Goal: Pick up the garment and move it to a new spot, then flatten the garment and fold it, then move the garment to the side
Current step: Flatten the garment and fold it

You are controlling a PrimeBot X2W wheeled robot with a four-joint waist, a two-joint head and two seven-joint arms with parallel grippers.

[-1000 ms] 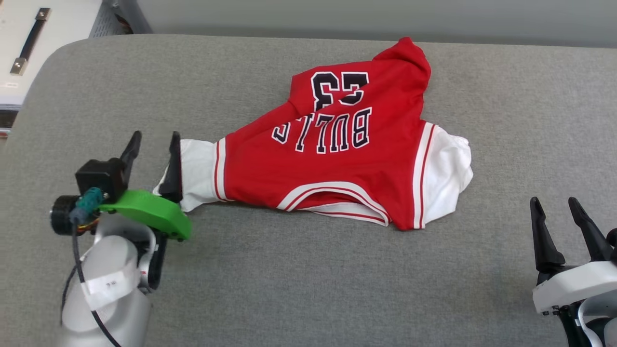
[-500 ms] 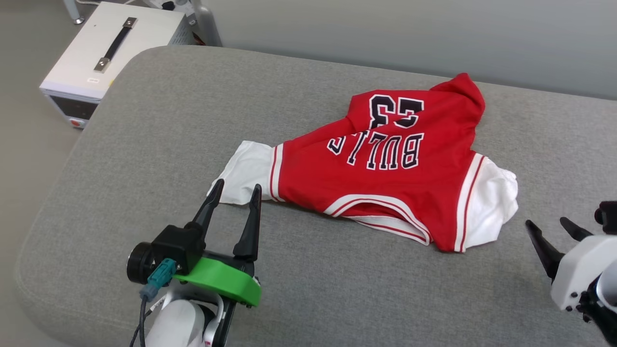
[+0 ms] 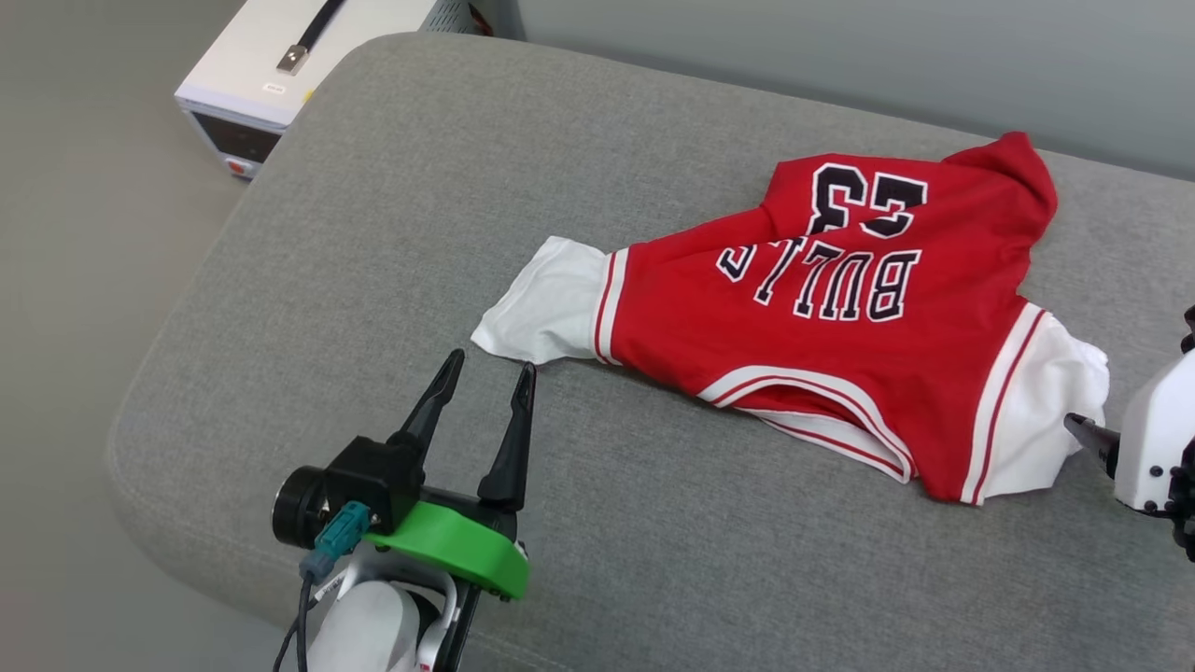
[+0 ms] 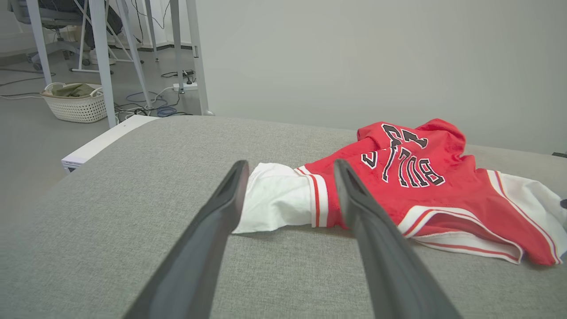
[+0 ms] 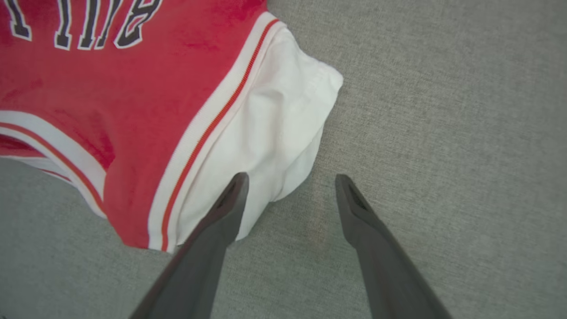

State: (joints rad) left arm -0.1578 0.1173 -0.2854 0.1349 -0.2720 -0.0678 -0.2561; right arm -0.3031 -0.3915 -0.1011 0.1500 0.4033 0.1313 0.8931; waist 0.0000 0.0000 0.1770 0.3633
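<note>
Well, my head camera has swung since a second ago, so the shirt's slide across the picture is my own turning; the garment (image 3: 803, 345) has not shifted on the grey padded surface (image 3: 392, 205). It lies toward the far right of the pad, lettering up and upside down to me, its far hem bunched over the "23".

What has really changed is the left gripper (image 3: 493, 360). A second ago one of its fingers stood against the white left sleeve (image 3: 546, 303); now it has drawn back toward me. Its tips sit just short of the sleeve's near corner, apart from the cloth, spread wide and holding nothing.

The right gripper (image 5: 292, 178) has come in from well clear. It is wide and empty too, and one finger overlaps the near edge of the white right sleeve (image 5: 274, 133) in its wrist view. Whether it touches the cloth, I cannot tell.

I judge nothing is lifted yet. With a claw at each sleeve, I look set up for a pinch of the right sleeve by the right gripper alone, to straighten it.
</note>
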